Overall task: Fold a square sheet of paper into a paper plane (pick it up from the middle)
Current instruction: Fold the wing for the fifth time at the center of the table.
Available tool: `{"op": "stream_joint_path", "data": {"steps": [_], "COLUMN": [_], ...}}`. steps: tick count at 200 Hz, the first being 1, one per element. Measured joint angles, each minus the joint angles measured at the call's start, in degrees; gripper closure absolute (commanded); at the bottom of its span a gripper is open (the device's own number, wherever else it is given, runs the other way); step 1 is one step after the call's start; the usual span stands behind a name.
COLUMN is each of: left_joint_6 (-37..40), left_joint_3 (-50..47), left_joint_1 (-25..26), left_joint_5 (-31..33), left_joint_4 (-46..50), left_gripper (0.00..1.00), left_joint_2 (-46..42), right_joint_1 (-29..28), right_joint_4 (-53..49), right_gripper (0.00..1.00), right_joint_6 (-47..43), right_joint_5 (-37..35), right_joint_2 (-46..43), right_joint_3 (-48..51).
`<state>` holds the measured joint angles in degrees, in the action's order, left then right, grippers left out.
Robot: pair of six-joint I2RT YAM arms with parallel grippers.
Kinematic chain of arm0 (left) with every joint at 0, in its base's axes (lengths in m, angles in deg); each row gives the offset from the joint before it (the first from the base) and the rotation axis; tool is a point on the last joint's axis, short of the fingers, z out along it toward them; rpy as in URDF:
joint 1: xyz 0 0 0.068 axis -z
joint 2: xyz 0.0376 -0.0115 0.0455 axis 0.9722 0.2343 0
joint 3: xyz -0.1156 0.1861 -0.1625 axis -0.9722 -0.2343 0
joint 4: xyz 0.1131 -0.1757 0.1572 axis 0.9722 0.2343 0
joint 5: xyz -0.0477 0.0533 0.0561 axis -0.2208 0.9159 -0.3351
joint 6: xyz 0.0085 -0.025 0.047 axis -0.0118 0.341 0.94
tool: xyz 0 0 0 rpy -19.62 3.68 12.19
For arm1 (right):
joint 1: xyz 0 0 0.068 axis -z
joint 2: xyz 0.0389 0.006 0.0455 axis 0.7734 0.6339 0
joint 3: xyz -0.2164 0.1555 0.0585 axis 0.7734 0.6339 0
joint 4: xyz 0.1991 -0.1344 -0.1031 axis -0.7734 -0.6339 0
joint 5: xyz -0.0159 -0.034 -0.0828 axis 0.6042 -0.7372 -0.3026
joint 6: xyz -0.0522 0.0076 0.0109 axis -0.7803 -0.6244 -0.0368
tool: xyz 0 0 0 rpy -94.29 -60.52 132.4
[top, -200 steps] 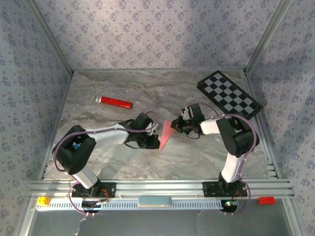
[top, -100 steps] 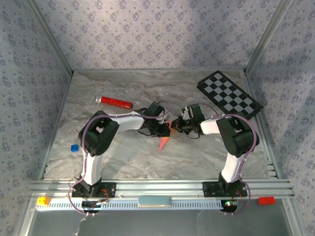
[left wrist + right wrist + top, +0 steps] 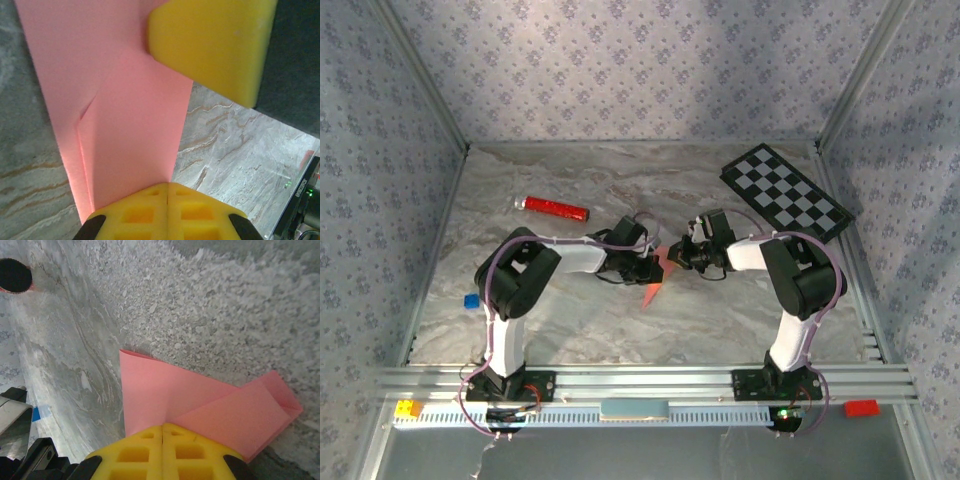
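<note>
The square sheet of paper (image 3: 651,289) is pink and creased into a narrow pointed shape. It lies between the two grippers at the table's middle, its point toward the near edge. My right gripper (image 3: 162,427) is shut on its fold, and two pink flaps (image 3: 200,395) spread out from the closed fingertips. My left gripper (image 3: 168,186) is shut, its closed tips against the flat pink face (image 3: 125,115). Nothing shows between its fingers. A yellow finger (image 3: 215,45) of the right gripper holds the paper's far end. From above, the left gripper (image 3: 647,268) and the right gripper (image 3: 673,257) almost meet.
A red cylinder (image 3: 553,207) lies at the back left. The black-and-white checkerboard (image 3: 785,192) lies at the back right. A small blue block (image 3: 470,299) sits by the left arm. Metal rails run along the table's edges.
The left arm swung its elbow up and carried its shut gripper rightward to the paper's upper part, then eased back slightly. The right gripper stayed put, holding the paper.
</note>
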<state>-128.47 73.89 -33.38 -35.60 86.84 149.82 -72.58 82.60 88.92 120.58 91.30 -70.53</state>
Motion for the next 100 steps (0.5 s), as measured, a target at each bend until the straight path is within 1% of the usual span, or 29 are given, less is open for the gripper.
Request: {"op": "stream_joint_path", "data": {"steps": [31,57,80,100], "left_joint_6": [-0.6,-0.6,-0.6,-1.0], "left_joint_3": [-0.4,-0.5,-0.5,-0.5], "left_joint_1": [0.0,0.0,0.0,0.0], "left_joint_5": [-0.1,0.0,0.0,0.0], "left_joint_4": [-0.8,-0.8,-0.8,-0.8], "left_gripper": [1.00,1.00,1.00,1.00], "left_joint_2": [-0.1,-0.2,-0.2,-0.2], "right_joint_1": [0.9,1.4,1.1,1.0], "right_joint_4": [-4.1,-4.6,-4.6,-5.0], "right_gripper": [0.93,0.93,0.93,0.94], "right_joint_6": [-2.4,-4.0,-4.7,-5.0], "right_joint_5": [-1.3,-1.4,-0.8,-0.4], "right_joint_2": [-3.3,-6.3,-5.6,-2.8], "right_joint_3": [0.0,-0.2,-0.7,-1.8]}}
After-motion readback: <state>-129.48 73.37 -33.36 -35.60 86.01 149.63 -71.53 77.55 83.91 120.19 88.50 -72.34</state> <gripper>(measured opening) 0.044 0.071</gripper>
